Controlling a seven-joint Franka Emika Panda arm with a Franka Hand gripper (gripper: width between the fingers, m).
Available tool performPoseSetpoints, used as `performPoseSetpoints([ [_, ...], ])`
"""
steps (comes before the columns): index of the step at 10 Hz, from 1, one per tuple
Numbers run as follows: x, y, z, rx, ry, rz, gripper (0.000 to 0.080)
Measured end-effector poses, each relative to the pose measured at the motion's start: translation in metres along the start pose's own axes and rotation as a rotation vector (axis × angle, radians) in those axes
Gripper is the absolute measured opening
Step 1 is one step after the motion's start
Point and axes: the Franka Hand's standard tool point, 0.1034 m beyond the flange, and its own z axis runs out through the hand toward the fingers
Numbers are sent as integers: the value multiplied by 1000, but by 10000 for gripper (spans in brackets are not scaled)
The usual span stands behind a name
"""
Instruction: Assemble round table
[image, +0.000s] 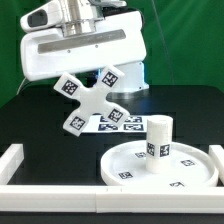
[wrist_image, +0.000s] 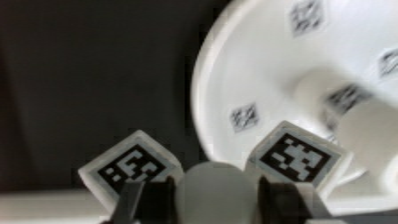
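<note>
The large round disc (image: 160, 163) lies flat on the black table at the exterior view's right, with the short thick cylinder leg (image: 157, 139) standing upright on its middle. My gripper (image: 88, 88) is shut on the small cross-shaped foot (image: 88, 100) and holds it tilted in the air, to the exterior view's left of the leg and above the table. In the wrist view the foot's tagged arms (wrist_image: 294, 155) stick out past my fingers (wrist_image: 135, 200), and the disc (wrist_image: 267, 90) and a blurred leg (wrist_image: 365, 70) lie beyond.
The marker board (image: 118, 122) lies flat behind the disc, partly hidden behind the held foot. A white border rail (image: 12, 160) runs along the table's edge at the exterior view's left and front. A green backdrop stands behind the arm.
</note>
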Motion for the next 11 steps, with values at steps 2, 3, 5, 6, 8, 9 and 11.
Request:
performPoseSetpoints([
  [2,15,23,6,-98,132,-184,212],
  [3,12,36,1,-186,186,-218,212],
  [5,34,18,-21,-138,225,-170,212],
  [6,36,19,-23,-151,222,-182,212],
  [8,34,20,-6,-126,189,-137,212],
  [9,42,20,7,-104,170,-132,212],
  [11,42,31,29,-89,145,-131,212],
])
